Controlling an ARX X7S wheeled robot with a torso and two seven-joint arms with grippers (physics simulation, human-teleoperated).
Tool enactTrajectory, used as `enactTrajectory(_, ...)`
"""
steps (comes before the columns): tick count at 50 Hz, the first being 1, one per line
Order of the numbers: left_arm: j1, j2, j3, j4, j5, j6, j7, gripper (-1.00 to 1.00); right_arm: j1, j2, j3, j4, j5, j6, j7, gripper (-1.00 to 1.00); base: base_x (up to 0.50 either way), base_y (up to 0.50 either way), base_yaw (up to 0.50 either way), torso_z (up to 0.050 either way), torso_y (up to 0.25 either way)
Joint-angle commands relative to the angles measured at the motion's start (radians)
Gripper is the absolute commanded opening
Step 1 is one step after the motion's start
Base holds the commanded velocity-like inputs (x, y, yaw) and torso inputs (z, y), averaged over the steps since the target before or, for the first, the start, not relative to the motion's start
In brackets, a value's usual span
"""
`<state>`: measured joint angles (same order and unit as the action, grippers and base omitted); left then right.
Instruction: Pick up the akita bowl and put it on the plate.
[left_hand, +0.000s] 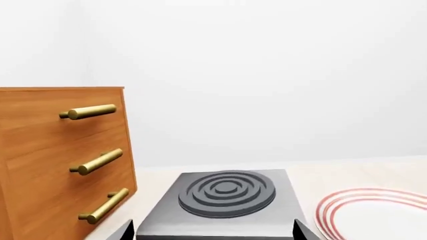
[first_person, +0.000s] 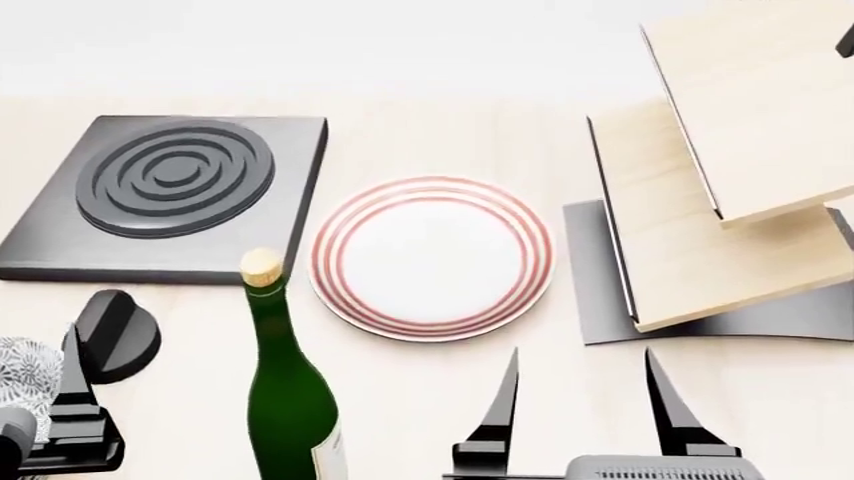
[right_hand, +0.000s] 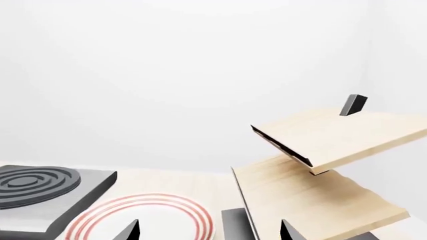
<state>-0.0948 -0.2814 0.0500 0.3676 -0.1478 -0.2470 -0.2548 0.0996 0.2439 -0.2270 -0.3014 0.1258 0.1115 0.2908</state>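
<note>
The akita bowl (first_person: 19, 385), white with a dense grey floral pattern, shows only as a sliver at the head view's lower left edge. My left gripper (first_person: 96, 372) sits just right of it, open; its two tips are spread wide in the left wrist view, with nothing between them. The plate (first_person: 430, 256), white with red rings, lies at the table's middle and also appears as plate (left_hand: 373, 216) and plate (right_hand: 137, 220). My right gripper (first_person: 587, 400) hangs open in front of the plate, slightly to its right, holding nothing.
A dark square stove burner (first_person: 171, 190) lies left of the plate. A green wine bottle (first_person: 287, 400) stands between my grippers. A tilted wooden shelf rack (first_person: 721, 200) on a grey base fills the right. A wooden drawer cabinet (left_hand: 60, 160) with brass handles stands beside the burner.
</note>
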Motion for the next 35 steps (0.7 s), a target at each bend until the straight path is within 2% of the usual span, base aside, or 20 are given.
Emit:
enactTrajectory(1,0.000,-0.003,0.003,-0.005,-0.004,0.004,-0.003,1.00,0.002,0.002,-0.009,0.006,0.003,-0.002,0.004,1.00,0.08,-0.04,0.00,0.000,0.000)
enactTrajectory(35,0.000,-0.010,0.013,-0.016,-0.015,0.015,-0.015,1.00,0.008,0.014,-0.029,0.013,0.008,-0.003,0.017,1.00,0.08,-0.03,0.00,0.000,0.000)
